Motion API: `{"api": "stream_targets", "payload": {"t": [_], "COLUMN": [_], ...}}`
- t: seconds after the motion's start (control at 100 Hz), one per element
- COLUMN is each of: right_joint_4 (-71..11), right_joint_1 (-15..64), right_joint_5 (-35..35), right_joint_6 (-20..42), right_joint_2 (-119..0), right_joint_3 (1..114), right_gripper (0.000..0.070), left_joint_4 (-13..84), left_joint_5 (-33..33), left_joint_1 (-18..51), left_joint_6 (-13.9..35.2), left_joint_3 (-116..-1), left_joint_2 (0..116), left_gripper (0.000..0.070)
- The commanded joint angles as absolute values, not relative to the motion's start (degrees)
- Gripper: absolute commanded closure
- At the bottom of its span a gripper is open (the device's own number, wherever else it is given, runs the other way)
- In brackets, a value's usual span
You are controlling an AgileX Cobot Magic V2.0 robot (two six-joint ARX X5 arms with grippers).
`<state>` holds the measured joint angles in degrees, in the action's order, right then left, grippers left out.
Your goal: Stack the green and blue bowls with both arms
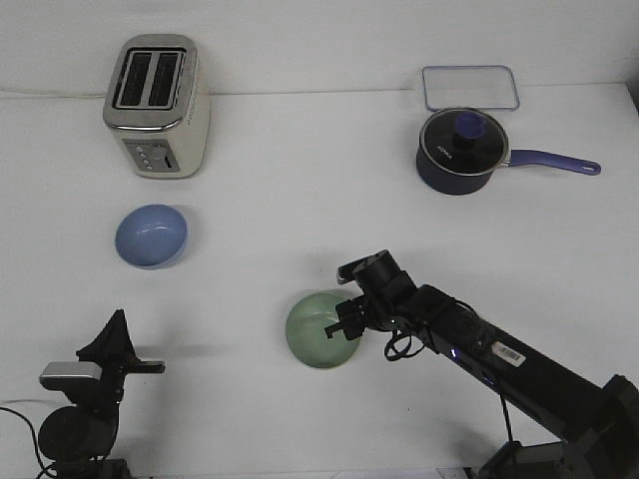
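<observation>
1. I am watching the right pincer (342, 324) working at the right rim of the green bowl (318, 331); its dark fingers are overlapping that edge, but I cannot tell from this view whether they are pinching the rim or merely sitting spread around it.
2. The right arm (479, 349) is reaching in from the lower right corner, stretching low and diagonally across the worktop (300, 200), with its wrist block sitting just above and to the right of the bowl and a loop of cable hanging beneath it.
3. The green bowl is resting upright on the worktop a little below centre, mouth facing up.
4. The left pincer (115, 334) is sitting at the lower left, pointing up and away from me, its dark fingers drawn together into a narrow tip with nothing between them; the left arm is folding back over its base.
5. The blue bowl (151, 236) is lying upright well to the left, above the left pincer and well apart from the green one.
6. Just behind the blue bowl a cream toaster (158, 105) is standing.
7. Far right at the back, a dark saucepan (461, 152) with a lid and purple handle is sitting, with a clear container (470, 88) right behind it.
</observation>
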<state>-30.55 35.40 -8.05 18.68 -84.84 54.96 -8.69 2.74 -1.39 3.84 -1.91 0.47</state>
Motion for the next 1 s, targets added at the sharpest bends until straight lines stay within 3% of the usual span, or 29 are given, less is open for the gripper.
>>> {"api": "stream_targets", "payload": {"t": [0.0,0.14,0.31,0.41,0.57,0.739,0.789,0.879,0.899,0.989], "right_joint_4": [-30.2,-29.7,-28.8,-25.8,-14.1,-10.7,-10.8,-11.5,-11.5,-10.6], "right_joint_1": [34.9,32.3,25.5,21.3,17.8,16.4,16.3,16.3,16.3,16.3], "right_joint_5": [-9.1,-8.7,-8.4,-8.5,-9.0,-9.0,-9.0,-9.2,-9.4,-10.5], "right_joint_6": [17.4,14.4,8.9,7.2,7.9,10.8,11.0,10.9,10.9,10.9], "right_joint_2": [-83.2,-75.5,-64.7,-59.5,-49.9,-43.2,-42.5,-42.0,-42.0,-42.0], "right_joint_3": [56.1,57.3,57.5,54.9,42.4,32.0,31.0,30.8,30.8,30.8], "right_gripper": [0.0363,0.0363,0.0364,0.0364,0.0366,0.0366,0.0366,0.0366,0.0366,0.0366], "left_joint_4": [-9.8,-9.8,-3.7,1.9,8.6,16.1,17.6,20.0,20.4,22.2], "left_joint_5": [2.6,2.6,0.3,-3.0,-3.4,-1.2,-0.2,0.5,0.5,0.5], "left_joint_1": [-1.5,-1.5,-1.5,-1.6,-2.2,-4.1,-4.9,-5.9,-6.0,-6.1], "left_joint_6": [10.2,18.8,24.8,24.8,24.0,17.9,16.8,16.1,15.6,13.7], "left_joint_3": [-1.4,-3.6,-12.3,-20.1,-33.7,-48.2,-51.8,-57.3,-58.3,-62.4], "left_joint_2": [0.5,0.6,4.7,12.8,31.6,52.9,58.1,66.3,67.8,74.1], "left_gripper": [0.0689,0.0688,0.0685,0.0685,0.0685,0.0677,0.0571,0.0074,0.0006,0.0011]}}
